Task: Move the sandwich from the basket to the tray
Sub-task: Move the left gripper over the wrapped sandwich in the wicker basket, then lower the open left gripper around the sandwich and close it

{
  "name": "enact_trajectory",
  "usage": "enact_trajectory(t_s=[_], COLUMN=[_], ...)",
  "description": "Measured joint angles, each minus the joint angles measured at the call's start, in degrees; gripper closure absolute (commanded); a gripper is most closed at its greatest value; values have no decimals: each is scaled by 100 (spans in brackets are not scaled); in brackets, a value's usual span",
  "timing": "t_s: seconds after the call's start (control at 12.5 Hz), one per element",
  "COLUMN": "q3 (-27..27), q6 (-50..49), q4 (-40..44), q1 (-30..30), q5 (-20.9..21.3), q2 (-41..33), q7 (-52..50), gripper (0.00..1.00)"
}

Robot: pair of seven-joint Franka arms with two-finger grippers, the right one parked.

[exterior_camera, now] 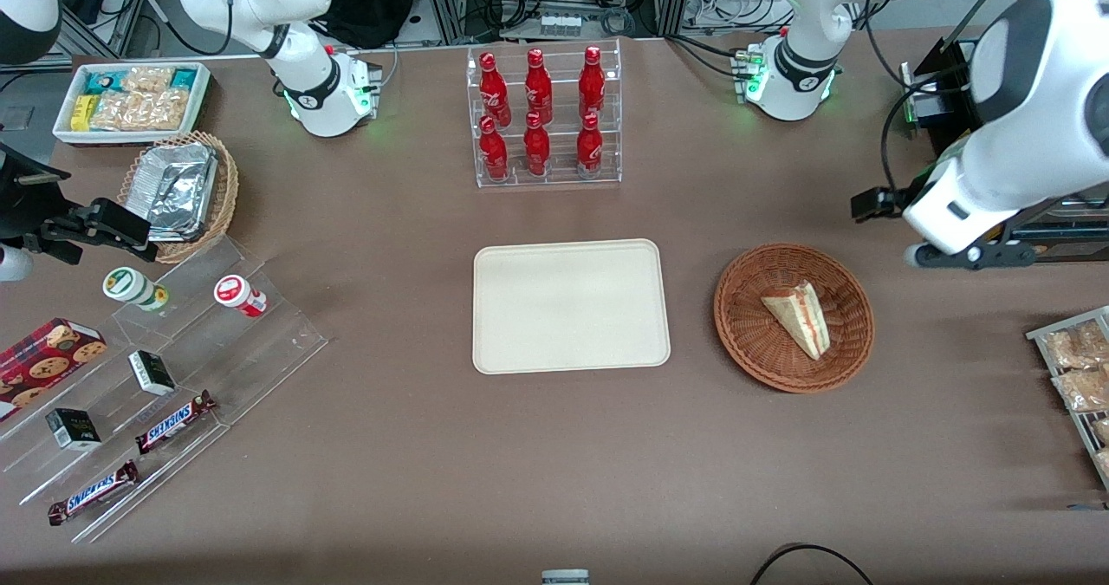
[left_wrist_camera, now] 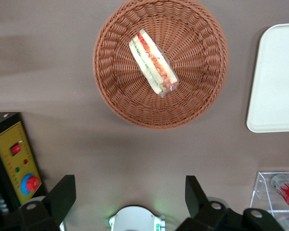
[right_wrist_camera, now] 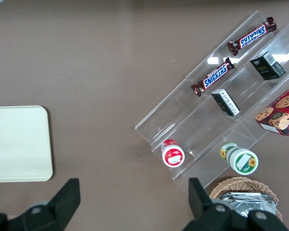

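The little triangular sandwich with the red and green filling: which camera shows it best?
The left wrist view. There the triangular white-bread sandwich lies in the round reddish-brown wicker basket, filling stripes plainly visible, with the open left gripper well away from it. The front view shows it smaller, mostly pale bread. The right wrist view misses it.

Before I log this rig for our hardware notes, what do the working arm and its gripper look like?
The left arm is glossy white with dark grey joint sections, and black cables run along it. Its round white base has a black ring and glows green. The gripper, hanging above the table beside the basket, has two black wedge-shaped fingers on black mounts, set wide apart.
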Motion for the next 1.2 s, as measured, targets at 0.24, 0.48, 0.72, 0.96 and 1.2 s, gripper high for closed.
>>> enact_trajectory(t_s=[0.24,0.48,0.72,0.96,1.2], q3=[0,0,0,-1,-10], q6=[1065,2232,3305,3702,3956], q4=[-828,-1656,-2329,-2549,-2576], q1=[0,0,0,-14,-197], q5=[0,0,0,0,0], q2=[8,10,15,48,124], q7=[0,0,-166,-822,-1746], gripper=[0,0,0,0,0])
